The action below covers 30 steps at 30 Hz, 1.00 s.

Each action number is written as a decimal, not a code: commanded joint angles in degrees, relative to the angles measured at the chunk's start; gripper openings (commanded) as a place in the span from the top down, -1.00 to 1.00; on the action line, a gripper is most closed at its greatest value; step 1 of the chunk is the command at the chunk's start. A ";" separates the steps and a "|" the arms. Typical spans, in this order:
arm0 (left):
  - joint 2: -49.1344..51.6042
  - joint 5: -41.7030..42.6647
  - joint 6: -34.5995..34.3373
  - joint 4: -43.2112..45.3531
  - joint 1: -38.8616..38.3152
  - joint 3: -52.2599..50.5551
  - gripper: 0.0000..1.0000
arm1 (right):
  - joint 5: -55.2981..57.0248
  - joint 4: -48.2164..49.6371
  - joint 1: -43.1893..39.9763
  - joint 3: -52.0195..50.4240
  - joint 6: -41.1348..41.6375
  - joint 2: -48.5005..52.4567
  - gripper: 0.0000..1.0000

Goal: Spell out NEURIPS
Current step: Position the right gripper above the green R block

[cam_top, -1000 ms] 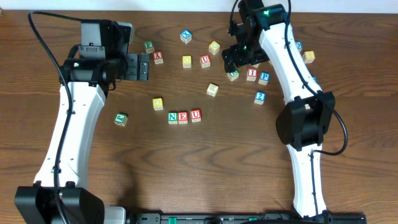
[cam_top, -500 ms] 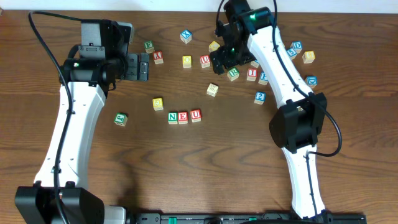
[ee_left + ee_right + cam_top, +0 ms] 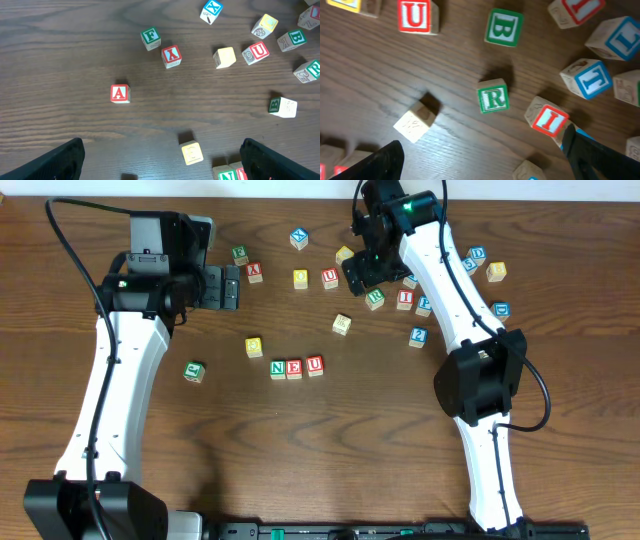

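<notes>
Right claw (image 3: 482, 152) spread wide, empty, over R cube (image 3: 493, 96), green letter, white face

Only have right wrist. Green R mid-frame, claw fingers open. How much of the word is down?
Observer: Overhead shows N, E, U side by side in a row, with no cube after the U.
Operator: Where is that row from the R?
Observer: Nearer the arm bases and to the robot's left of the R.
Operator: Left claw busy?
Observer: No. The left claw is open and holds nothing, out on the left side of the table.
</notes>
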 commanded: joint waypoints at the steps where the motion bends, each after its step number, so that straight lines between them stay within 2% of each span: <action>1: -0.24 0.35 0.61 -0.02 0.20 1.49 -0.95 | 2.34 0.11 0.39 0.68 1.29 1.68 -0.93; 8: -0.24 0.35 0.61 -0.02 0.20 1.49 -0.95 | 1.68 0.07 0.68 0.68 1.68 4.33 -0.83; 21: -0.24 0.35 0.61 -0.02 0.20 1.49 -0.96 | 1.29 0.33 0.81 0.68 1.68 4.79 -0.51; 30: -0.24 0.35 0.61 -0.02 0.20 1.49 -0.96 | 1.27 0.17 0.85 0.66 1.66 6.10 -0.46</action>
